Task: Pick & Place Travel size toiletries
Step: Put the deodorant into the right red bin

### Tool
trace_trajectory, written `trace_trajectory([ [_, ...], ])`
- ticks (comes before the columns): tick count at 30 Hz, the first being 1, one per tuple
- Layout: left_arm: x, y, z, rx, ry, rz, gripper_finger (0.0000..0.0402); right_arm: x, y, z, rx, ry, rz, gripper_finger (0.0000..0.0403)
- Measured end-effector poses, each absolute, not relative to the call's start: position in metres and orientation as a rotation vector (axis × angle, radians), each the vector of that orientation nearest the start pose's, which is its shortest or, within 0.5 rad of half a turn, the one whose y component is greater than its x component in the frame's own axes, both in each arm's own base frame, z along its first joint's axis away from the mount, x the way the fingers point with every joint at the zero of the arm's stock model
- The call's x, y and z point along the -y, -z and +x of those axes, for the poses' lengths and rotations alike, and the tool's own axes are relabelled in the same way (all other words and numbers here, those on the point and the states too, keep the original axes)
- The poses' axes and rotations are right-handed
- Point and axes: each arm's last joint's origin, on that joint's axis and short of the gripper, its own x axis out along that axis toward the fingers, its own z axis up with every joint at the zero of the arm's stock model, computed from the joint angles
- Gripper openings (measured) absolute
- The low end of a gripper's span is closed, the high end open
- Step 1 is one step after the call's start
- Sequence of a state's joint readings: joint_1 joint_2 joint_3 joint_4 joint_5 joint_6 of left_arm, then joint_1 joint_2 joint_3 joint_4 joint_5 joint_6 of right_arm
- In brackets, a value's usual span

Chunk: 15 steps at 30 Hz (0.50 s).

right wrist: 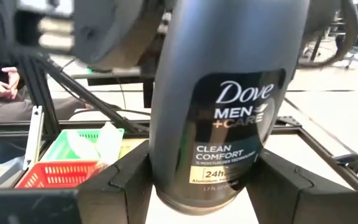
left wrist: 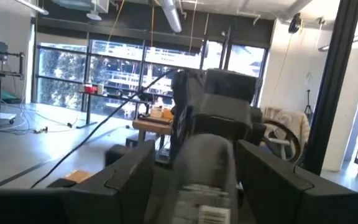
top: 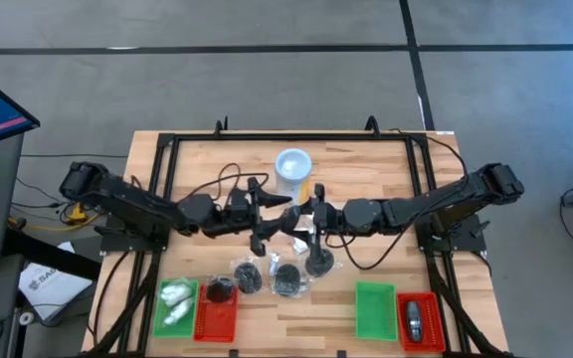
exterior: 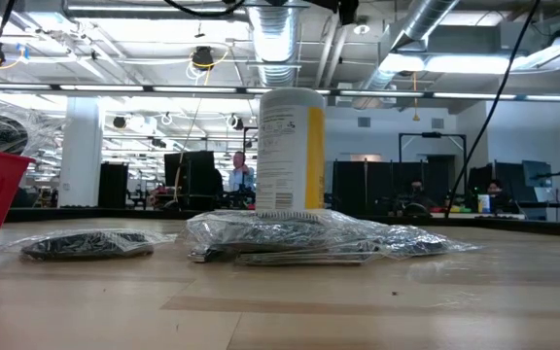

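Observation:
A dark grey oblong Dove stick (right wrist: pixel 229 93), one of the travel size toiletries, hangs over the middle of the table between my two grippers. My right gripper (right wrist: pixel 207 180) is shut on it. My left gripper (left wrist: pixel 194 174) faces it from the table's left, open, its fingers on either side of the stick's other end (left wrist: pixel 207 162). In the high view the two grippers (top: pixel 272 217) (top: pixel 311 217) meet in front of the white tub (top: pixel 292 167). Clear-wrapped black round packets (top: pixel 286 280) lie on the wood below them. My right gripper pinches the stick's two sides near its rounded end (right wrist: pixel 163 168) between its fingers. It comes level from the table's right, the fingers lying along the stick, which is lifted clear of the table. My left gripper: a gap shows beside one finger (left wrist: pixel 129 180); whether the other touches the stick, I cannot tell.
A green tray (top: pixel 175 306) with white packets and a red tray (top: pixel 217 310) with a black round packet stand at the near left. Another green tray (top: pixel 374 308) and a red tray (top: pixel 418 320) holding a dark piece stand at the near right. Cables cross the far table.

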<state>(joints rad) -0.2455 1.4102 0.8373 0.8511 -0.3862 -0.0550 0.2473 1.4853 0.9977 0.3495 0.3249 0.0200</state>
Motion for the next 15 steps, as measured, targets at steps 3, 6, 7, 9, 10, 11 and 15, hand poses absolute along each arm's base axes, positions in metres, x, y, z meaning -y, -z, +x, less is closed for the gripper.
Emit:
trace_trajectory([
  [3, 0.061, -0.307, 0.289, 0.243, -0.135, -0.137, 0.0215, -0.077, -0.291, 0.327, -0.143, 0.063, -0.020, 0.0199],
  [6, 0.060, -0.305, 0.277, 0.246, -0.132, -0.146, 0.0215, -0.081, -0.289, 0.326, -0.159, 0.051, -0.017, 0.0199],
  [7, 0.060, -0.303, 0.274, 0.246, -0.128, -0.147, 0.0214, -0.082, -0.288, 0.325, -0.171, 0.047, -0.010, 0.0199],
  [9, 0.061, -0.298, 0.267, 0.232, -0.120, -0.145, 0.0214, -0.084, -0.289, 0.321, -0.198, 0.043, 0.007, 0.0199],
  [10, 0.061, -0.297, 0.264, 0.230, -0.115, -0.145, 0.0214, -0.084, -0.289, 0.320, -0.205, 0.040, 0.013, 0.0199],
  [11, 0.061, -0.296, 0.261, 0.231, -0.112, -0.147, 0.0214, -0.085, -0.290, 0.316, -0.229, 0.037, 0.019, 0.0199],
  [15, 0.065, -0.289, 0.254, 0.218, -0.089, -0.184, 0.0214, -0.090, -0.293, 0.302, -0.299, 0.024, 0.074, 0.0199],
])
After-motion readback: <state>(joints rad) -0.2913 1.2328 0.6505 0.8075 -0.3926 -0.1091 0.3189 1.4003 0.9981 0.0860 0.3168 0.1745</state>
